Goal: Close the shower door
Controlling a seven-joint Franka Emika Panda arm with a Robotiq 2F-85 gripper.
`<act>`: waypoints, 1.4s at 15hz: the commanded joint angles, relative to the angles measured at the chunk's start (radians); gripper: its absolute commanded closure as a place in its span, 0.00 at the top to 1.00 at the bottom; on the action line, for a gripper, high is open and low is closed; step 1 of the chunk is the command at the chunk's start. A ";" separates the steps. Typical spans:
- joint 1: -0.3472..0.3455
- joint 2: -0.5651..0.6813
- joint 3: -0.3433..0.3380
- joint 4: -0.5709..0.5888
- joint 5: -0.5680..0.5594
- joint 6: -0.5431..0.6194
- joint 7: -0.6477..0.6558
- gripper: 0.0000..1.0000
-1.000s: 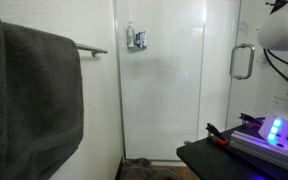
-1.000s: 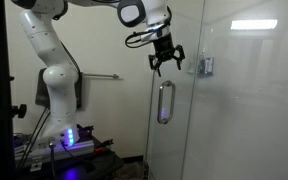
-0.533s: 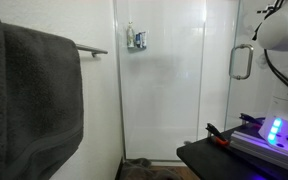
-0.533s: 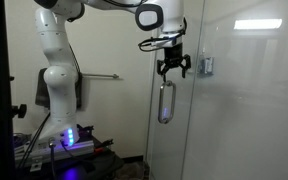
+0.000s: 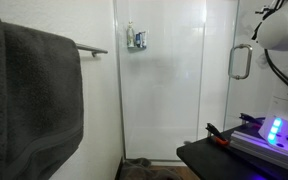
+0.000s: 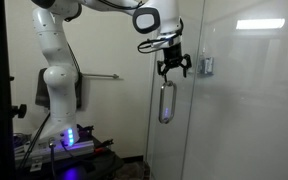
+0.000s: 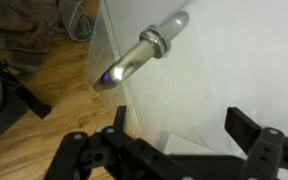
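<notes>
The shower door (image 6: pixel 176 130) is a tall clear glass panel with a vertical chrome loop handle (image 6: pixel 165 102) near its edge. The handle also shows in an exterior view (image 5: pixel 242 62) and in the wrist view (image 7: pixel 144 52). My gripper (image 6: pixel 173 68) is open and empty. It hangs just above the top of the handle, fingers pointing down, close to the glass. In the wrist view the two black fingers (image 7: pixel 179 135) stand wide apart with the door's edge between them, below the handle in the picture.
A dark grey towel (image 5: pixel 29 100) hangs on a rail. A small holder (image 5: pixel 136 39) is fixed to the white shower wall. A fixed glass panel (image 6: pixel 254 100) stands beside the door. The robot base (image 6: pixel 59 110) with blue lights sits on a black table (image 5: pixel 224 155).
The gripper has moved toward the door and down, staying just above the handle. In the last half second it has moved slowly.
</notes>
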 commanded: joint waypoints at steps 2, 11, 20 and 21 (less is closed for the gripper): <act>0.004 0.025 0.083 -0.058 -0.032 0.151 0.101 1.00; 0.024 0.123 0.117 0.073 -0.065 0.161 0.252 1.00; 0.035 0.246 0.074 0.358 0.026 -0.114 0.273 1.00; 0.035 0.257 0.075 0.392 0.030 -0.147 0.273 1.00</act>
